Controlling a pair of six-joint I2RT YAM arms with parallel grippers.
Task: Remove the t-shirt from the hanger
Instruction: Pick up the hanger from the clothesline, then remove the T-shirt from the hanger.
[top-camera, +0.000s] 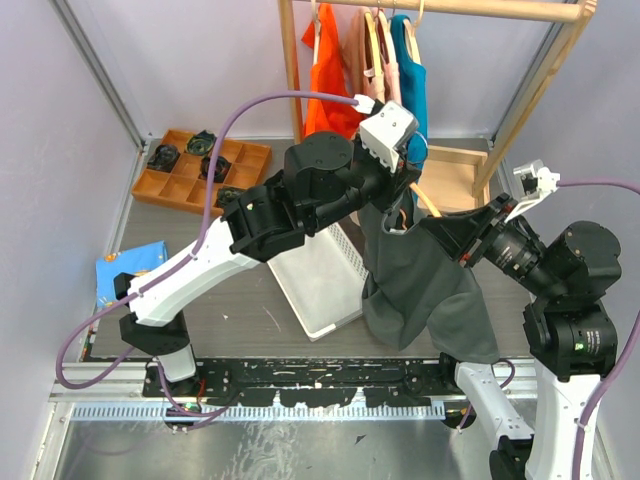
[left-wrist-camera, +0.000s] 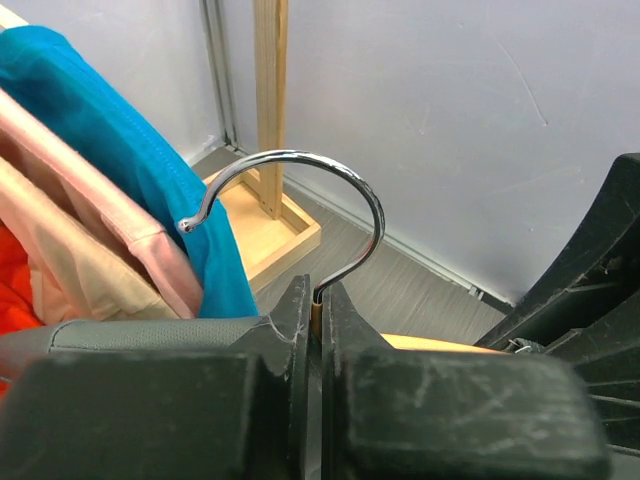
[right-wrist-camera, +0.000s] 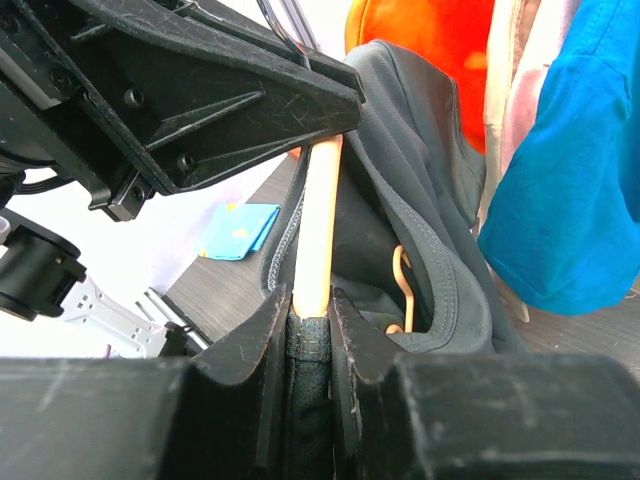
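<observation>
A dark grey t-shirt (top-camera: 420, 290) hangs on a wooden hanger (top-camera: 430, 204) with a chrome hook (left-wrist-camera: 330, 190), held in the air in front of the rack. My left gripper (top-camera: 403, 190) is shut on the base of the hook (left-wrist-camera: 315, 300); the hanger's arm (left-wrist-camera: 430, 343) shows to its right. My right gripper (top-camera: 435, 228) is shut on the shirt's stitched edge (right-wrist-camera: 308, 340) right at the end of the hanger's arm (right-wrist-camera: 320, 220), its jaws (right-wrist-camera: 310, 315) pinching fabric. The shirt's collar (right-wrist-camera: 440, 260) gapes open beside them.
A wooden clothes rack (top-camera: 540, 90) behind holds orange (top-camera: 325, 80), pink (top-camera: 385, 60) and blue (top-camera: 412, 70) garments. A white basket (top-camera: 320, 275) lies below the left arm. A wooden compartment tray (top-camera: 200, 165) is at far left, a blue cloth (top-camera: 130, 270) nearer.
</observation>
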